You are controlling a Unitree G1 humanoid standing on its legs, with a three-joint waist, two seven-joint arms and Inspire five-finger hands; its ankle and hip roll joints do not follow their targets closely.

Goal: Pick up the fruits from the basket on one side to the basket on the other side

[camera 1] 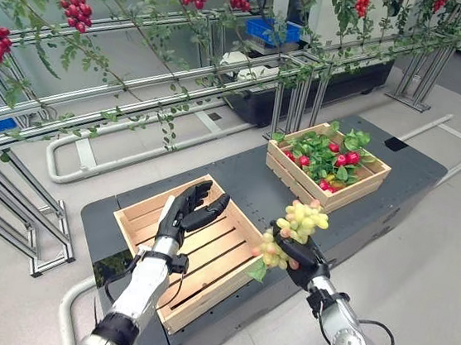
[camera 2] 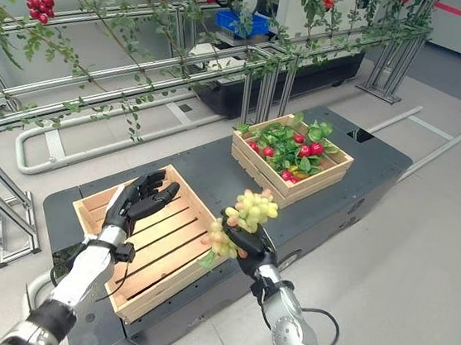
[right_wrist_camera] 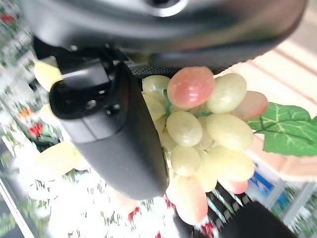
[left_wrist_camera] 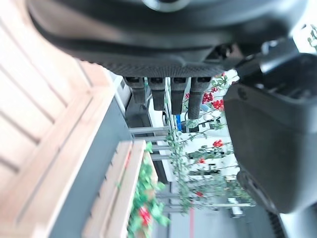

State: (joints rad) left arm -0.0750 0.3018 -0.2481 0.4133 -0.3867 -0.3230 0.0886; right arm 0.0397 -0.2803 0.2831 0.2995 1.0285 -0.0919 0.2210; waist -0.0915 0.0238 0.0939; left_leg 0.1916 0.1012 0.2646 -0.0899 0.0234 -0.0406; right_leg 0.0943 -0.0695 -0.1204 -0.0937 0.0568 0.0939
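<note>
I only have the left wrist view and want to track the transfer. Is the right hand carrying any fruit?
Observer: Yes, the right hand is shut on a bunch of green grapes.
Operator: Where is it relative to the crates?
Observer: Between them, just beside the near crate, whose slatted floor is bare.
Operator: And the far crate?
Observer: The far crate holds leafy red fruit.
Operator: My left hand?
Observer: The left hand hovers open over the near crate.

Right hand's [camera 1: 303,256] fingers, closed around the grape bunch [camera 1: 292,233].
</note>
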